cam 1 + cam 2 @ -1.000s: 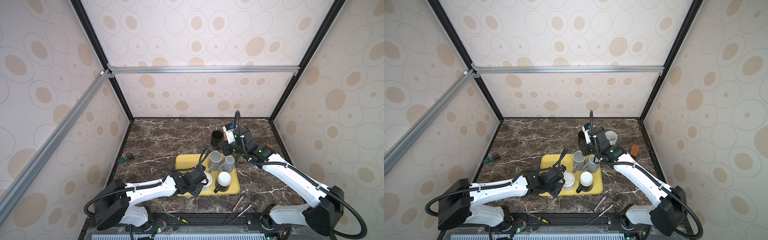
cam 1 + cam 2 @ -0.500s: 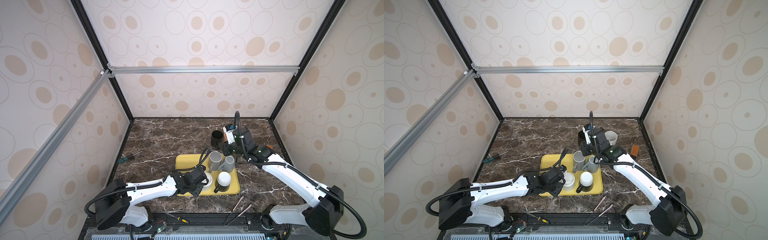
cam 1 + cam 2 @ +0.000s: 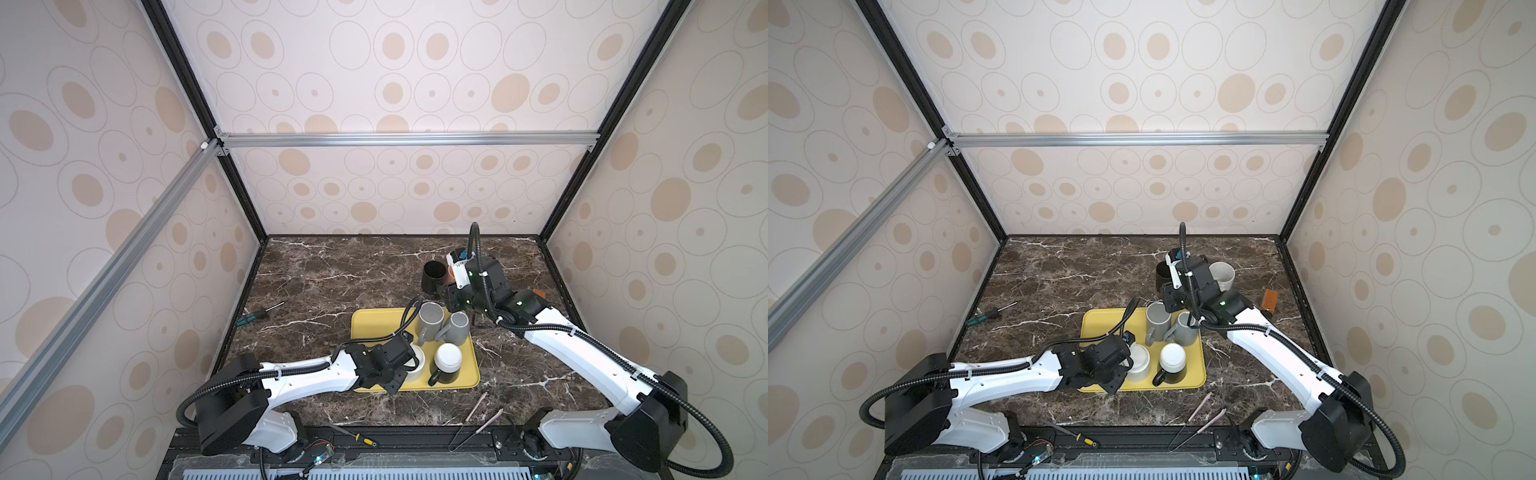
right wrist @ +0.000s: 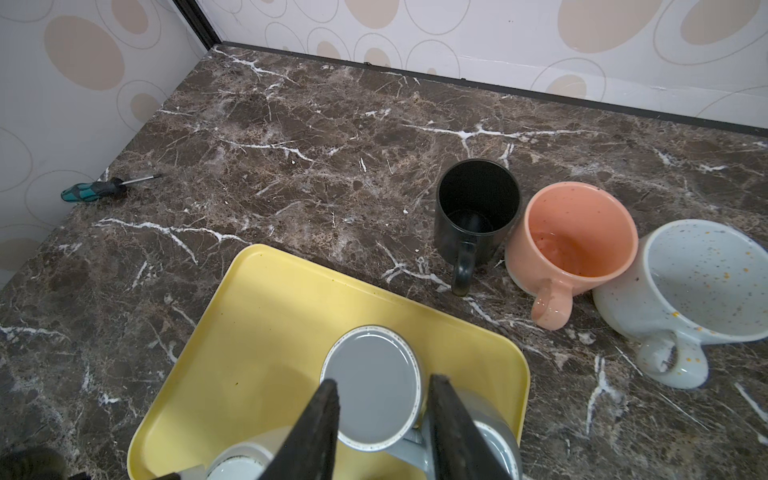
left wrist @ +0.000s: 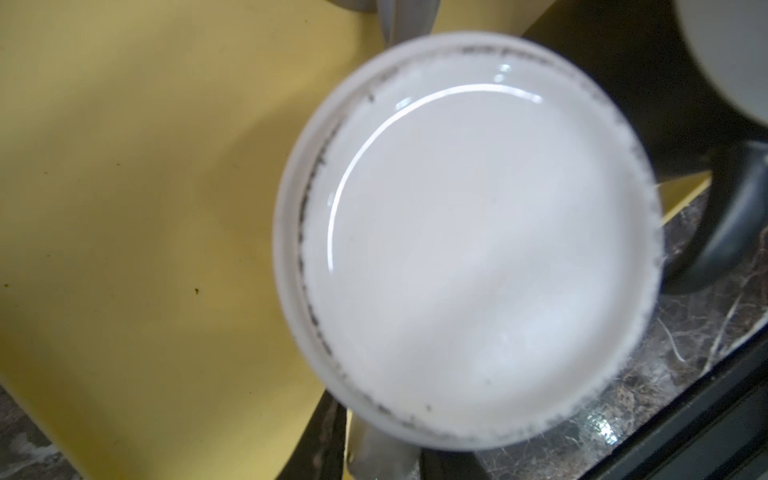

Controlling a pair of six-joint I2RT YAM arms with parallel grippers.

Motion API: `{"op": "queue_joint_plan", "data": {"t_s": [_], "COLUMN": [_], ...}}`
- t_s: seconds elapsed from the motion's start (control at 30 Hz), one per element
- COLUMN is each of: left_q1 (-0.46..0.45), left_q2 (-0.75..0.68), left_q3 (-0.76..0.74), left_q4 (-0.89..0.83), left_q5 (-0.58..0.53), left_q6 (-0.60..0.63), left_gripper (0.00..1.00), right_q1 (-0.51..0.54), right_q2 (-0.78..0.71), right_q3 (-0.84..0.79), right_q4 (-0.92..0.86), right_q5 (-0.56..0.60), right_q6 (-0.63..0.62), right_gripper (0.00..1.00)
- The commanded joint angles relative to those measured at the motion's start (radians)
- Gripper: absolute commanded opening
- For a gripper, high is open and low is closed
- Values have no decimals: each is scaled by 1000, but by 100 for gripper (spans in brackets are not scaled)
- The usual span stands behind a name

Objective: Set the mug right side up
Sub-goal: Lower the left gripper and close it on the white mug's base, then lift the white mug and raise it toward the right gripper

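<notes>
While left gripper [image 3: 399, 365] is at the upturned white mug [image 3: 417, 365], yellow tray's [image 3: 370, 328] 6 o'clock in both top views, its jaws are hidden. Left wrist: mug base, fingertips either side of the handle, can't tell grip. Right wrist: right gripper [image 4: 384, 380] narrowly parted, empty, above gray mug [image 4: 357, 361]. Risk: the flip clips the white-bottomed black mug [image 3: 448, 356] close at 3 o'clock.

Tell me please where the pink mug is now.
In the right wrist view the pink mug stands open side up on the marble table, beyond the yellow tray, between the black mug and the white speckled mug.
</notes>
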Motion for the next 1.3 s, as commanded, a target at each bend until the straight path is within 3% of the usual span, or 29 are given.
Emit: {"op": "queue_joint_plan", "data": {"t_s": [0.0,0.3,0.37,0.8,0.97,1.13,1.27], "left_q1": [10,10,9,11,44,122,203], "left_q2": [-2,-18,-22,-168,-261,-320,-344], "left_q3": [31,35,40,89,176,224,219], "left_q4": [6,-1,-17,-157,-204,-134,33], "left_q5": [-21,8,13,53,9,10,57], "left_q6": [16,27,31,62,55,35,15], "left_gripper": [27,9,0,0,0,0,0], "right_q1": [1,1,1,1,1,0,0], "right_q2": [-16,6,18,-7,-18,-65,-125], "right_q3": [-17,-10,-3,16,50,63,54], "right_q4": [0,7,1,-17,-32,-10,26], "right_q5": [6,-35,-48,-43,-65,-88,-126], "right_q6": [5,24,30,41,49,84,100], "right_gripper": [38,38,38,37,37,37,37]}}
